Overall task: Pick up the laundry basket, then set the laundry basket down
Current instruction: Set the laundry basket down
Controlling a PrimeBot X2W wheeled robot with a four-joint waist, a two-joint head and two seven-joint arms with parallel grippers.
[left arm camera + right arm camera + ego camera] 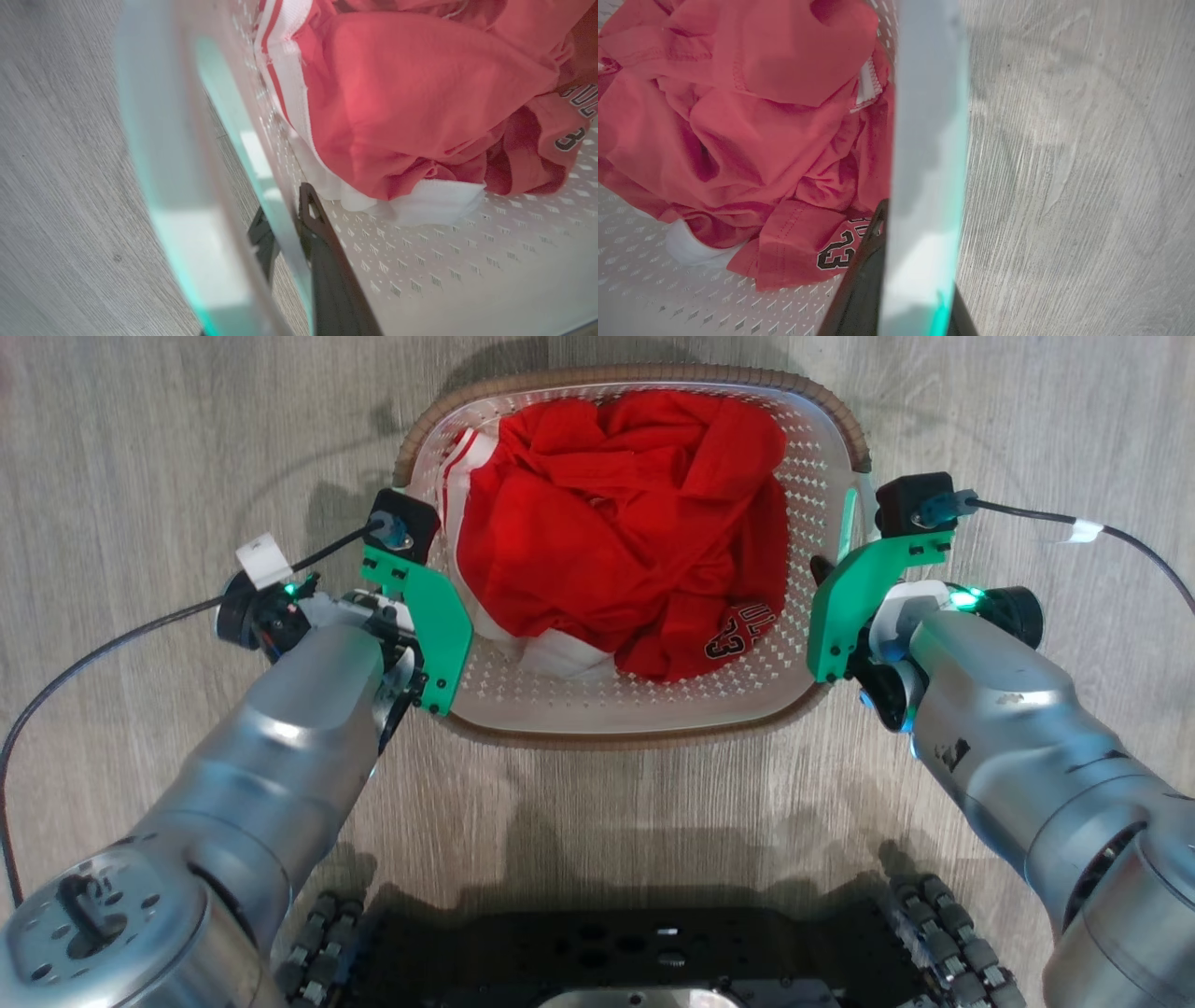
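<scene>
My forearms (280,747) silver-grey, right one scuffed. Green wrist brackets (434,616), black cameras (401,523). Black cables (112,639), white tape tags (264,560). Fingers (327,270) dark. Base (616,952) black, roller wheels (952,933).

A crumpled red jersey (625,523) lies in a heap, its black number 23 (731,637) facing up near one edge. White striped trim (462,467) runs along its side. Pale grey wood-grain flooring (140,429) lies all around.
</scene>
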